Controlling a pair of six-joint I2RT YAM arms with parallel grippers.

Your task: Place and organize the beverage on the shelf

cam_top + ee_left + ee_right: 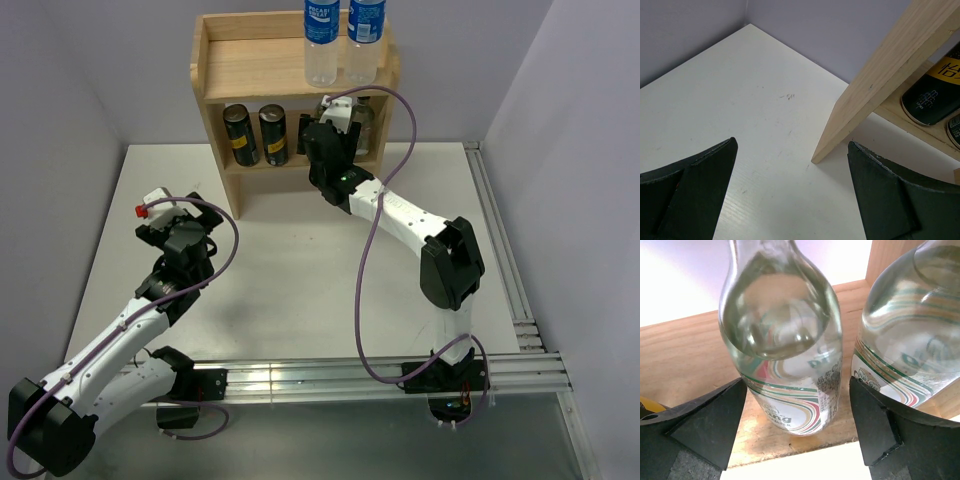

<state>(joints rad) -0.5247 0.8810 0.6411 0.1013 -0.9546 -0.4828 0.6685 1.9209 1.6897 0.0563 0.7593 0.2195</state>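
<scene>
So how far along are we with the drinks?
Done: two plastic bottles on the shelf's top tier, two cans and one glass bottle on the lower. In hand: the right gripper's jaws stand open around the second glass bottle, already standing beside the first. Left: back that arm out; I see no drink off the shelf. The left gripper is open, empty.

There are two plastic bottles [321, 45] [366, 40], two cans [240, 135] [273, 135] and two glass bottles [785, 365] [905, 340]: six drinks together. One wooden shelf [250, 70] with two tiers. Two robot arms [120, 340] [410, 215].
</scene>
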